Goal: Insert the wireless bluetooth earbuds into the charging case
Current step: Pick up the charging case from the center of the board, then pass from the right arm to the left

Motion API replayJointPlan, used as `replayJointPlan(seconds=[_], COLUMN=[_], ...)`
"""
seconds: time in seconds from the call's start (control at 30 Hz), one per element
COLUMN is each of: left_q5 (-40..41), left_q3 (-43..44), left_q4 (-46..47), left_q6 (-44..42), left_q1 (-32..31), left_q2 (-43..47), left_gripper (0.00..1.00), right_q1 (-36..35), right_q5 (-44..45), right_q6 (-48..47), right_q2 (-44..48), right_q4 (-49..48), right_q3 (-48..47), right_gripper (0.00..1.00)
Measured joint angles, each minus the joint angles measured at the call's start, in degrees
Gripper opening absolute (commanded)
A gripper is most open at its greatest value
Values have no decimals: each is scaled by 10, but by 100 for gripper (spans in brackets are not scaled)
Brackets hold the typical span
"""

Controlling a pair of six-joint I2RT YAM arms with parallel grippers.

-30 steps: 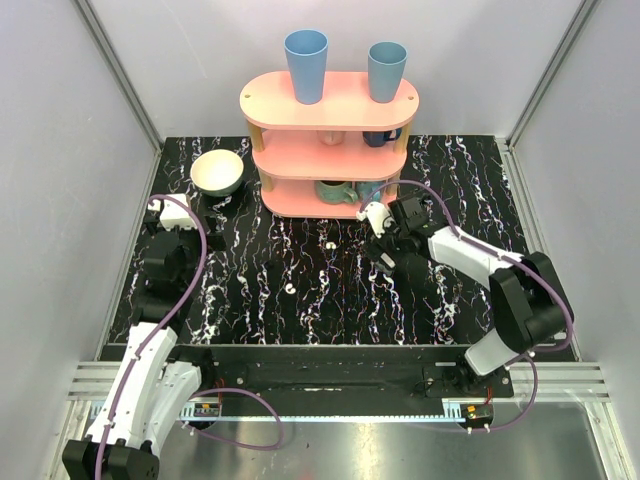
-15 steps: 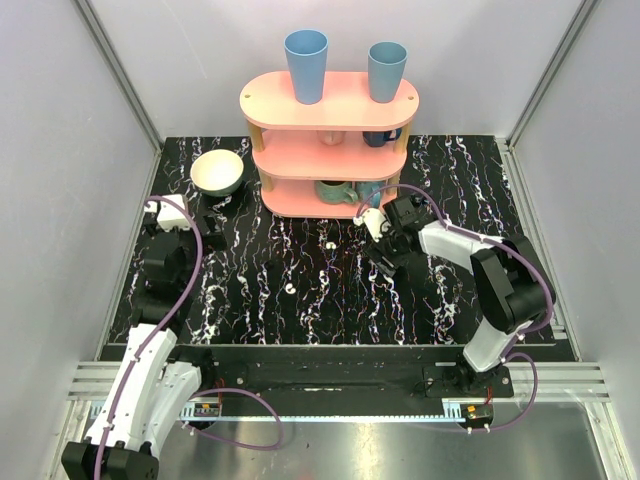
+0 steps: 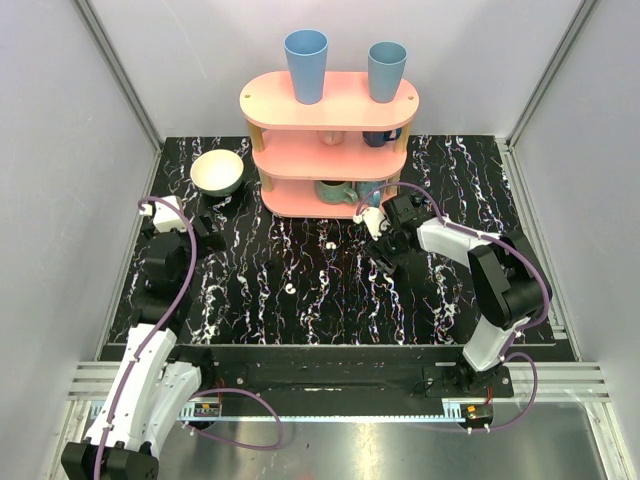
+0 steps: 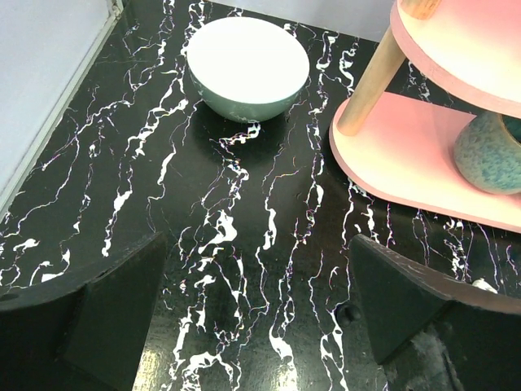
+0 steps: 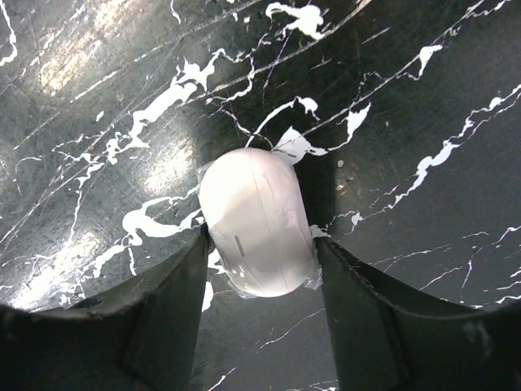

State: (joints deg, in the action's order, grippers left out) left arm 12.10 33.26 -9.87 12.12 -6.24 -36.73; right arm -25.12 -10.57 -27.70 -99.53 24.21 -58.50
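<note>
White charging case (image 5: pixel 256 220), pinched across its width, runs along the right claw (image 5: pixel 262 241).

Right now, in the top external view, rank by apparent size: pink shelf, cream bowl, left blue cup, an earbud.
1. pink shelf
2. cream bowl and left blue cup: too alike to rank; the cup sits nearer the camera
3. earbud

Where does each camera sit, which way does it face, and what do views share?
Top external: overhead, behind the robot, looking down on the table; left arm and right arm show.
Left wrist: on the left arm, facing the bowl and pink shelf; its open fingers show.
Right wrist: looking down at the charging case between its fingers.
Shared: top and left wrist both show bowl and shelf.
</note>
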Motion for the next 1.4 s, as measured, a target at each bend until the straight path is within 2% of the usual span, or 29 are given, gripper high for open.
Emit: replayJointPlan(seconds=[0.07, 0.1, 0.17, 0.3, 0.43, 0.53, 0.63, 0.83, 0.93, 1.1, 1.27, 1.4], left_q5=[0, 0, -3, -30, -82, -134, -189, -296, -351, -433, -492, -519], left_q3=[0, 0, 0, 1, 1, 1, 1, 38, 75, 128, 169, 185], left_q4=[0, 0, 0, 0, 3, 8, 16, 21, 20, 19, -1, -12], left_q6=[2, 4, 6, 17, 19, 19, 18, 11, 3, 0, 0, 1], left_q1=[0, 0, 0, 0, 0, 0, 0, 0, -4, -16, -30, -43], left_q2=[0, 0, 0, 0, 0, 0, -4, -33, -50, -84, -123, -132], left_gripper=[99, 99, 99, 99, 99, 99, 99, 99, 99, 99, 99, 99], right_q1=[0, 0, 0, 0, 0, -3, -14, -68, -103, -170, -242, -272], right_q5=[0, -1, -2, -7, -7, -10, -24, -82, -94, -87, -6, 61], right_q6=[6, 10, 17, 41, 57, 71, 69, 31, -12, -132, -242, -311], right_q2=[0, 0, 0, 0, 4, 34, 113, 315, 375, 414, 420, 420], right_q4=[6, 10, 15, 26, 29, 32, 28, -40, -59, -57, -58, -73], right_q3=[0, 0, -1, -8, -16, -17, -15, 21, 29, 38, 37, 37], right_gripper=[52, 40, 26, 13, 9, 11, 7, 0, 0, 0, 0, 0])
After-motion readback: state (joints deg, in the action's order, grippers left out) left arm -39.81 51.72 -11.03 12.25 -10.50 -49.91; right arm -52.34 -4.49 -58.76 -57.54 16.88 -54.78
